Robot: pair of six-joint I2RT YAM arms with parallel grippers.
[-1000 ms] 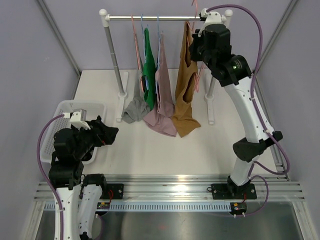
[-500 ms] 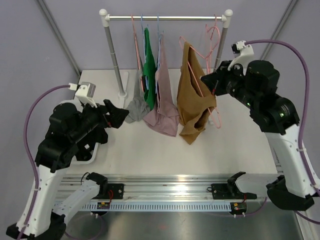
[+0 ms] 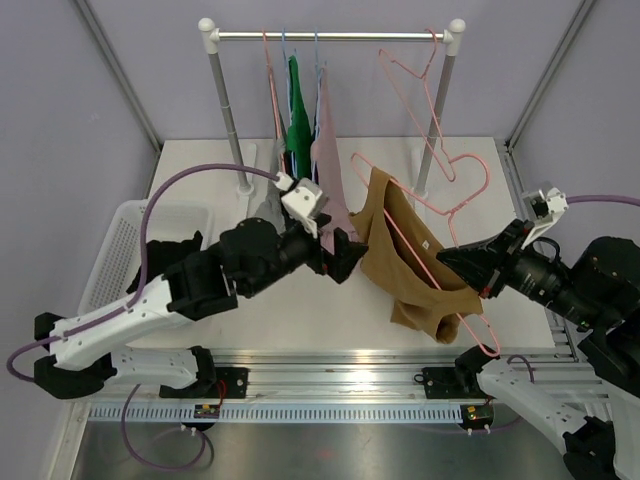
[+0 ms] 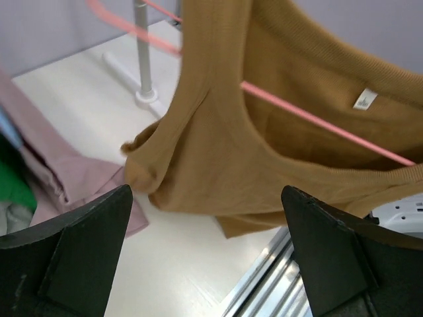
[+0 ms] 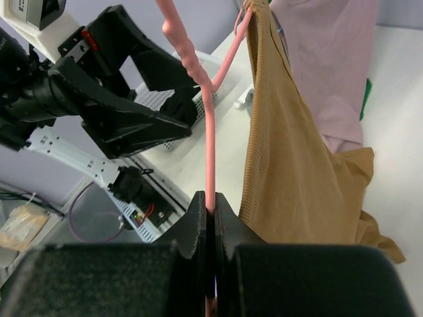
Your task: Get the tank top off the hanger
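So, top view, hanger point(image 3: 400, 238): I have it off the rail point(image 3: 330, 36) and high over the front of the table point(image 3: 200, 160), tilted, with the right end effector point(image 3: 450, 262) at its near side.
Top view, tank top point(image 3: 405, 275): the brown one, draped on the hanger and sagging toward the table; not off yet.
Top view, left end effector point(image 3: 350, 255): fingers apart, just beside the top's left edge, holding nothing that I can see.
Top view, rest: other garments point(image 3: 300, 140) and a bare pink hanger point(image 3: 425, 75) hang on the rail; the basket point(image 3: 120, 235) sits at far left with dark cloth in it.
Left wrist, tank top point(image 4: 264, 152): it fills the view ahead, between my two spread fingers point(image 4: 73, 257), with the pink wire point(image 4: 317, 119) crossing inside the neckline. I can't tell whether either finger touches the cloth.
Right wrist, grip: jaws pressed together on the hanger wire point(image 5: 208, 132), clamped firmly as far as I can judge.
Right wrist, tank top point(image 5: 291, 152): its strap hooks over the far end of the wire and the body hangs to the right.
Done: hanger unhooked and presented to the left arm.
Left: close the left end effector on the cloth and pull the straps off the wire; I'd judge the job about halfway.
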